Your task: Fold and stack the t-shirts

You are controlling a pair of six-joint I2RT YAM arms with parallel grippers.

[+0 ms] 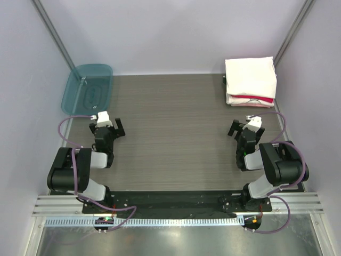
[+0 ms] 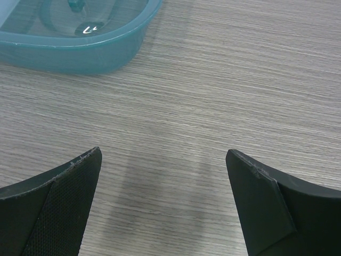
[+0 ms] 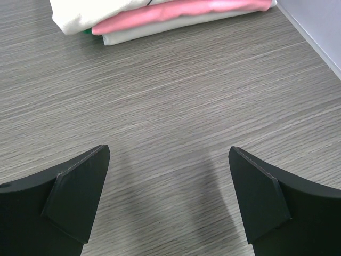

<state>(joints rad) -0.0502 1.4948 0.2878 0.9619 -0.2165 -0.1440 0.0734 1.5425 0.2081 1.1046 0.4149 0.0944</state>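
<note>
top external view: a grey wood-grain table (image 1: 176,133) between pale lilac walls (image 1: 160,32). at its far left corner sits the teal tub (image 1: 87,88). at the far right corner, near the right wall, the folded t-shirts (image 1: 250,81) sit stacked, near-square, edges roughly along the table's, cream on top, pink beneath, pale at the bottom. left gripper (image 2: 163,153) and right gripper (image 3: 168,150) hover over the tabletop with fingers spread apart.
</note>
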